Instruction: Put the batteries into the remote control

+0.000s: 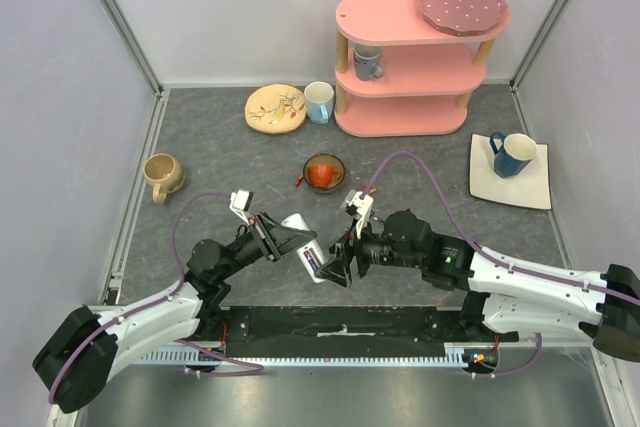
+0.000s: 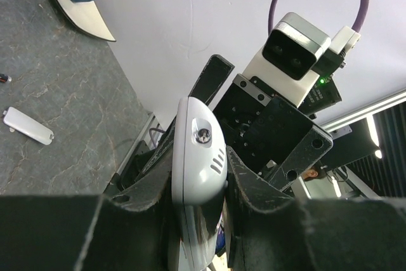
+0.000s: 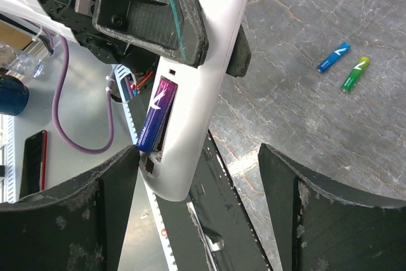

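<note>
My left gripper is shut on the remote control, a slim white handset held off the table above the near edge. In the right wrist view the remote control shows its open battery bay, with a purple-blue battery lying in it. My right gripper is open, and the remote's lower end sits between its fingers, close to the left one. Two loose batteries, one blue and one green, lie on the grey table. From above, the right gripper meets the remote's tip.
A white battery cover lies on the table. Behind the grippers stands a brown bowl. Further off are a beige mug, a patterned plate, a pale mug, a pink shelf and a blue mug on a white square plate.
</note>
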Motion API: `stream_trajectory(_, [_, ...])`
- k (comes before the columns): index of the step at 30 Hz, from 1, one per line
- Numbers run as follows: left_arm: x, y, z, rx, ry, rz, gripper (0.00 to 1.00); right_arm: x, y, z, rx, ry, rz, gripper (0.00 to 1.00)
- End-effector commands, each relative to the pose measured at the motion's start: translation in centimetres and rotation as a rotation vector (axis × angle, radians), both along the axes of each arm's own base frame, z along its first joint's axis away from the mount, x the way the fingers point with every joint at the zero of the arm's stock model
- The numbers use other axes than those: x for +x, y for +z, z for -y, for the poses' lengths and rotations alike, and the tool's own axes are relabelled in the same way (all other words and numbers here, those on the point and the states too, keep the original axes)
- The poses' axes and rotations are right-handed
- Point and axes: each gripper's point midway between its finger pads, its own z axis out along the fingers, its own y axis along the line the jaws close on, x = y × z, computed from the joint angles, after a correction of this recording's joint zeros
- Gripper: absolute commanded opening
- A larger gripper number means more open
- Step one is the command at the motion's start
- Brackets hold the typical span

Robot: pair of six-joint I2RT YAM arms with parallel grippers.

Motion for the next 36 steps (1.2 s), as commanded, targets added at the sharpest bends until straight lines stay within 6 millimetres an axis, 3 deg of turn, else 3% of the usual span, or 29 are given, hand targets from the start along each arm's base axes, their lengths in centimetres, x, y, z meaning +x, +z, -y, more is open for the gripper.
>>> stream_trajectory(1, [-2.2,0.4,-0.2,-0.028,-0.079,0.058,0.02,1.9,1.7,-0.4,0.045,-0.061,0.017,0.82])
stream_trajectory(26, [-3.4,1.2,-0.1,-0.042,-0.135,0.118,0.02,3.0,0.8,-1.0,0.068,-0.053,-0.068,0.79])
stream_trajectory(30, [-3.1,1.0,-0.1,-0.037,-0.119,0.108,0.02,2.6,1.3,-1.4,0.088,-0.022,-0.076,0.8])
stream_trajectory(36, [-2.0,-0.2,-0.1,0.007,-0.062,0.075,0.02,1.0,3.9,-1.6,0.141,0.07,-0.08,0.86])
